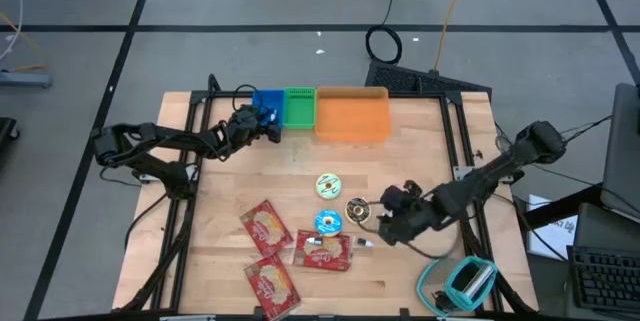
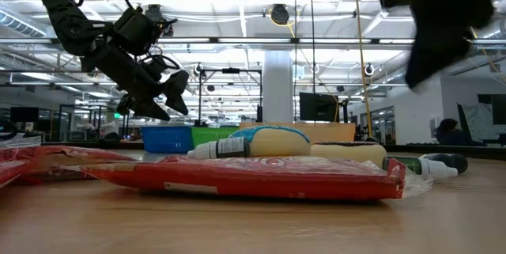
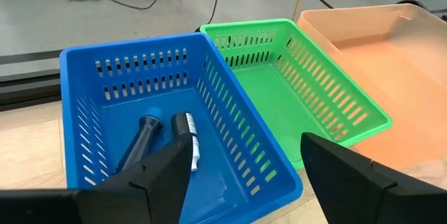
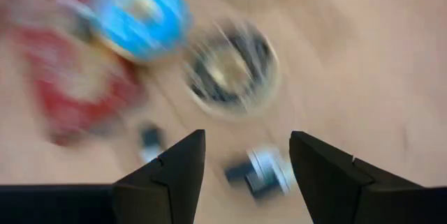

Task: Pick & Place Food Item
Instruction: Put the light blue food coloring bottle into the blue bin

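Nearest the front edge of the tabletop (image 1: 420, 131) lie my red food packets (image 1: 268, 229), flat and glossy with a pale picture printed on each; one (image 1: 323, 251) sits just left of the small dark-capped tube (image 1: 362, 244). From table height that packet (image 2: 245, 176) shows as a thin red slab with crinkled edges, and much of what lies behind it still shows above it.

My right end effector (image 1: 392, 223) hangs just right of the tube, fingers parted and holding nothing. Through its wrist camera everything is smeared: I make out the tube (image 4: 260, 172) between my fingers (image 4: 174, 165), a dark round donut (image 4: 230, 70) beyond it, and a blue round (image 4: 140, 11) beside that, but no print on any of them. From above, three round items lie beyond the tube: a dark one (image 1: 358, 209), a blue one (image 1: 327, 223) and a green one (image 1: 328, 186).

Farthest from the tube, my left end effector (image 1: 268, 126) hovers over the blue basket (image 3: 91, 77), spread wide and empty. Two tubes (image 3: 164, 140) lie in that basket. The green basket (image 3: 349, 105) touches it, and the orange tray (image 3: 412, 49) stands beside that, cut off at the frame edge.
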`<action>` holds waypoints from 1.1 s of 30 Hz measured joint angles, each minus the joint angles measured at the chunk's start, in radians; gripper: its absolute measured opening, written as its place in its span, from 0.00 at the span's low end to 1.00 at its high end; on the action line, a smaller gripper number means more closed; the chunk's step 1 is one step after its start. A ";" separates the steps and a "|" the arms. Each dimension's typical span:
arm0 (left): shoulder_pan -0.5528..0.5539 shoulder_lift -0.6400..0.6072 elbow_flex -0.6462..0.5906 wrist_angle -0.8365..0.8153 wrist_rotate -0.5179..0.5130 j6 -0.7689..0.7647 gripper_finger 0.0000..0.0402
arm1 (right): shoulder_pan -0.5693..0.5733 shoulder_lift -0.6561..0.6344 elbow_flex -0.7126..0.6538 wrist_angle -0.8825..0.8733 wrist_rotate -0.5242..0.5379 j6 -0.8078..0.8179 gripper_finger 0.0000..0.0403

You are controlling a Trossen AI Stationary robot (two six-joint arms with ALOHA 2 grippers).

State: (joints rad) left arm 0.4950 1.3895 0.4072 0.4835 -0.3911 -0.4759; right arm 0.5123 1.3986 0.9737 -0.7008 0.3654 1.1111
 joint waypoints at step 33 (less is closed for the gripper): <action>0.000 0.000 0.000 0.000 0.000 0.000 0.67 | -0.068 0.115 -0.203 0.137 -0.207 0.365 0.44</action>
State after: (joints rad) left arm 0.4950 1.3895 0.4072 0.4831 -0.3912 -0.4759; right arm 0.4447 1.5140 0.7712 -0.5637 0.1588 1.4764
